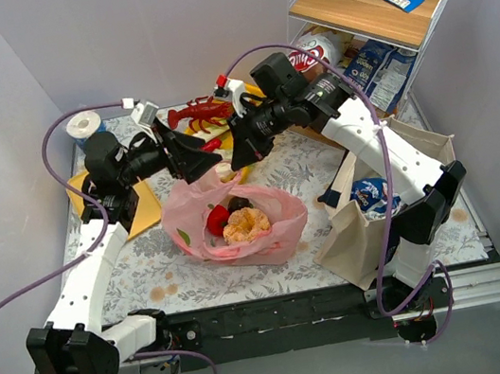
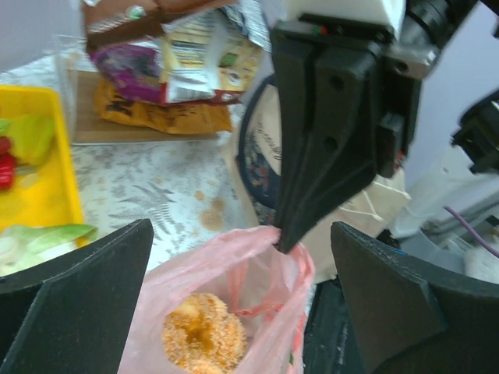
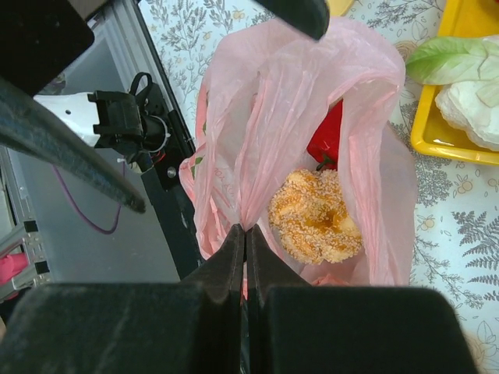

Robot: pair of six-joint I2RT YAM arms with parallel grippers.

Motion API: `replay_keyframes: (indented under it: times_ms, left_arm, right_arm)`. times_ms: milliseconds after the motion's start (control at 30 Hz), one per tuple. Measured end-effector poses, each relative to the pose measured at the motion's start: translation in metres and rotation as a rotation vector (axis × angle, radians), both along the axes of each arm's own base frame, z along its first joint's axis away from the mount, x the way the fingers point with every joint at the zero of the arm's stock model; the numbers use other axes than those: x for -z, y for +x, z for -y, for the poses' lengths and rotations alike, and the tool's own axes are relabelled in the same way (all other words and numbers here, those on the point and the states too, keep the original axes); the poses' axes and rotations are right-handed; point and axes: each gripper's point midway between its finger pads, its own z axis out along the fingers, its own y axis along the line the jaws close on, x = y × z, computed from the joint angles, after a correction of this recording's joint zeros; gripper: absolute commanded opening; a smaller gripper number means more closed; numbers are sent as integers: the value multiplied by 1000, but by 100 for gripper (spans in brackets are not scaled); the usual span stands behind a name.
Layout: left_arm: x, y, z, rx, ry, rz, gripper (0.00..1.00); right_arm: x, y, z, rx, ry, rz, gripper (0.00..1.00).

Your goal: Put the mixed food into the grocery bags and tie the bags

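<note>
while the right tool (image 3: pixel 246 230) pinches shut on the rim of the pink bag (image 3: pixel 296 86) on the table (image 1: pixel 198 277), the left tool (image 2: pixel 242 234) gapes wide and empty beside it; orange bread (image 3: pixel 316 218) lies inside, yellow tray (image 3: pixel 448 132) beyond, beige tote (image 1: pixel 349 233) to the right.

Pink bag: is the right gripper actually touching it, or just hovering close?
Touching. The right wrist view shows the right gripper closed on a gathered fold of the pink bag, with the plastic pinched between its tips.
</note>
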Motion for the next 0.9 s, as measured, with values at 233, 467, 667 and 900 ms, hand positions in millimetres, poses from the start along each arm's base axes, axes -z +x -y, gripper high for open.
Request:
replay_keyframes:
  times_ms: [233,467,667,900]
  left_arm:
    - [24,-26,27,186,-18,-70,97]
    - [46,-39,43,290,-7,-148,91]
    - [66,-48,49,311,15,-179,84]
    - [93,-42,49,245,54,-207,82]
  right_arm:
    - [-4,10,10,25,14,-7,1]
    - [-2,19,22,50,5,-16,1]
    - [-7,22,25,51,22,-17,1]
    - [-11,18,21,30,50,-42,1]
